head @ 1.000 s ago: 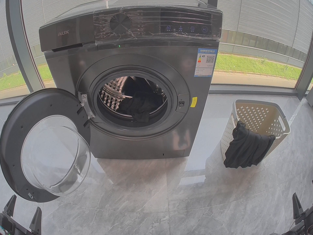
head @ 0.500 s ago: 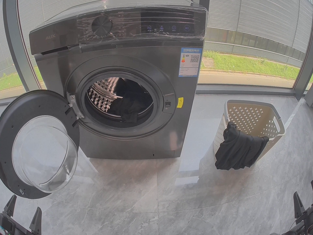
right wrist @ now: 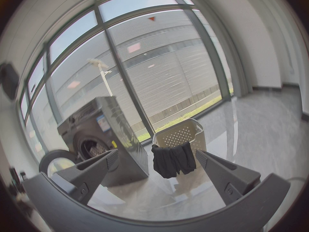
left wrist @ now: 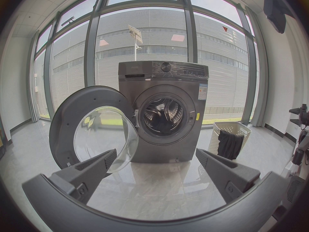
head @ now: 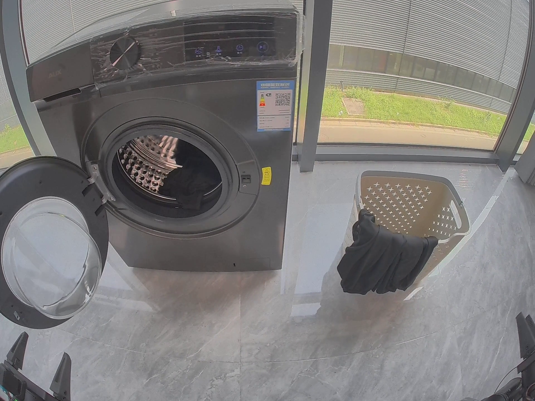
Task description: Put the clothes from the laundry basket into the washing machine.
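Far left, near corner: left gripper sits low over the grey marble floor. Its fingers are spread wide apart. Through the gap, the left wrist view looks onto the machine front and the floor before it.

Left: washer door is swung fully open, hinged at the left edge of the opening. Its clear bowl-shaped window faces the robot.

Left of centre: washing machine, a dark grey front-loader, stands on the floor against the window wall. Plastic film covers its control panel. The drum opening is uncovered. One dark garment lies inside the drum, low and toward the right side of the opening, close to the front lip.

Centre: window post stands upright just right of the machine, between it and the basket.

Right: laundry basket, cream and perforated, stands on the floor, apart from the machine. A black garment is draped over its near rim. Most of the cloth hangs down the outer wall, with the hem close to the floor; whether the hem touches it cannot be told.

Far right, near corner: right gripper sits low, well apart from the basket. Its fingers are spread wide. The right wrist view shows the basket and the draped garment between them, farther off.
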`<state>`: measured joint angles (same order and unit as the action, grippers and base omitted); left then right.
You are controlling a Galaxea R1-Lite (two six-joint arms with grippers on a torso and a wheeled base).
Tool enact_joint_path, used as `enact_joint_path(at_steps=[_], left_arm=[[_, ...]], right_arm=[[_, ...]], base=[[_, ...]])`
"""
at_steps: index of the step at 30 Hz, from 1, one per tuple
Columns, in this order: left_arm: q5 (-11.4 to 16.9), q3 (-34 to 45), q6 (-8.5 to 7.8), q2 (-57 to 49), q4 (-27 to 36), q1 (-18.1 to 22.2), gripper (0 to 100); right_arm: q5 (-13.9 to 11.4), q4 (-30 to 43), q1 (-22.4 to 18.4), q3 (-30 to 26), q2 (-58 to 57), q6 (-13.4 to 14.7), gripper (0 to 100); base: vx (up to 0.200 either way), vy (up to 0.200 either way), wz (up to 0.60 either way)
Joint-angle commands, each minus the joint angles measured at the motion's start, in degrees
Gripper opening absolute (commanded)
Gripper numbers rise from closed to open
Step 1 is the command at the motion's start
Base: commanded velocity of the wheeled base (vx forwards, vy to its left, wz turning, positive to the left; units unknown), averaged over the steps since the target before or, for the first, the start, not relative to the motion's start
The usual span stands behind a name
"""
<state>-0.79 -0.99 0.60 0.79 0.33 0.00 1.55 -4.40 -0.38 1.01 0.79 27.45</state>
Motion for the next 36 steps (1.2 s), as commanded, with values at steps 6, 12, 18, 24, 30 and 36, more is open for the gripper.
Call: enact_joint_path(at_steps=[6,12,18,24,30,36], left_arm=[[-0.17,0.99,0.46,-0.79,-0.07,0.09,100],[-0.09,0.99,0.46,-0.79,-0.07,0.09,100],[-0.26,0.90,0.81,-0.79,0.02,0.09,100],[-0.26,0.90,1.25,-0.79,0.02,0.09,100],[-0.17,0.90,0.37,-0.79,-0.07,0.09,100],[-0.26,0.90,1.16,-0.79,0.02,0.09,100]], right_arm=[[27.28,-0.26,0.03,-1.01,-0.18,28.88,100],[50.22,0.97,0.03,-0.75,-0.18,85.93,100],[48.90,1.06,0.03,-0.84,-0.18,84.08,100],[38.62,1.24,-0.24,-0.75,-0.09,67.38,100],[30.09,-1.22,-0.15,-0.92,-0.09,10.52,100],[16.38,0.53,-0.15,-0.92,-0.09,-21.48,100]], base=[[0.000,-0.200,0.00],[0.000,-0.200,0.00],[0.000,-0.200,0.00],[0.000,-0.200,0.00],[0.000,0.000,0.00],[0.000,0.000,0.00]])
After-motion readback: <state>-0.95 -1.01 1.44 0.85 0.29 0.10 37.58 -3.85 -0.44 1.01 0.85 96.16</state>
